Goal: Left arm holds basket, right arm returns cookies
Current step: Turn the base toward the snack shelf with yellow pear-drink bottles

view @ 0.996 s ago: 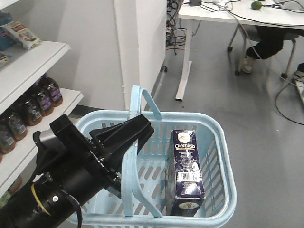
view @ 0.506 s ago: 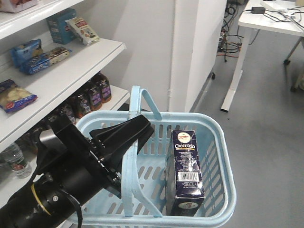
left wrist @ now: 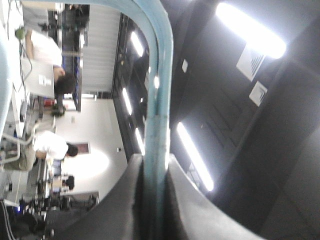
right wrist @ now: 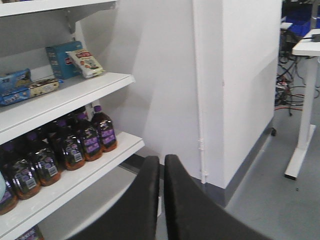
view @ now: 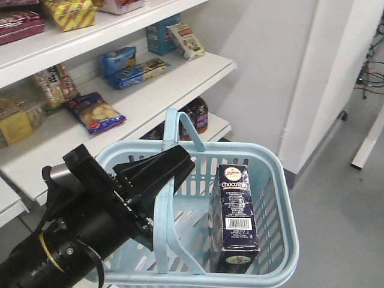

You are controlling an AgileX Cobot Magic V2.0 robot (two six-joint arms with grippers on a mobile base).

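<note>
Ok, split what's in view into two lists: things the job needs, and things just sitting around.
Job:
left gripper, clamped on a handle of the basket
cookies carton, standing in the basket
right gripper, shut and empty

Sitting around:
blue biscuit bags
yellow packet
dark bottles
blue box
white desk

White shelves [view: 180, 77] being filled with snack packets [view: 96, 114]; dark bottles [right wrist: 75, 147] being kept lower. White pillar [right wrist: 235, 85] being flanked by desk [right wrist: 302, 125]. Grey floor [view: 342, 228] being lit evenly.
</note>
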